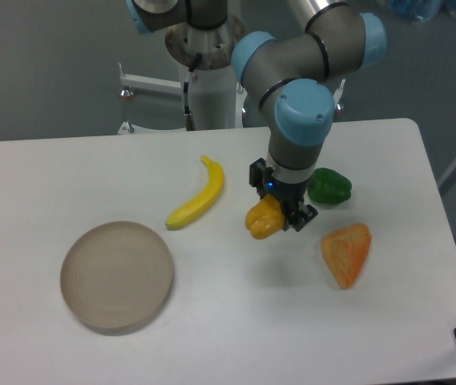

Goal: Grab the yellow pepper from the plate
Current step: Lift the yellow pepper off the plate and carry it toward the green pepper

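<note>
Yellow pepper [261, 221], lumpy and glossy, hangs above the white table [211, 321], clamped in the gripper [280, 215], well right of the plate [116, 276]. Nearest the camera: round, shallow tan plate with faint rings, nothing on it. Right, an orange wedge [346, 252], mottled. Gripper fingers partly hidden behind pepper; stem not discernible, probably covered. Farther back: curved banana [198, 197] and green pepper [329, 185], partly cut off by the wrist.
</note>
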Action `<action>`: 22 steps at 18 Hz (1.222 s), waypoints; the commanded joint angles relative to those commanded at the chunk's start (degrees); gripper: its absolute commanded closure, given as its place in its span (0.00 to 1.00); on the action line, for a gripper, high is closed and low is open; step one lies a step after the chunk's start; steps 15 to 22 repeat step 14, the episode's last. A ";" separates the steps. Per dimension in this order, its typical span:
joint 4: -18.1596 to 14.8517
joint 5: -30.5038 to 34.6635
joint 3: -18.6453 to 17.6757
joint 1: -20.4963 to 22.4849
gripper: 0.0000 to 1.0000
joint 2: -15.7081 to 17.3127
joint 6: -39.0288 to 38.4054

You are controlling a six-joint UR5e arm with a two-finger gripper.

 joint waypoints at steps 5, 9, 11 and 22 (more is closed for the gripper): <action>0.26 0.00 0.09 0.36 0.88 -0.09 0.27; 0.09 -0.61 0.09 0.44 0.88 0.53 0.27; 0.09 -0.70 0.09 0.44 0.88 0.53 0.27; 0.09 -0.97 0.09 0.36 0.88 0.53 0.18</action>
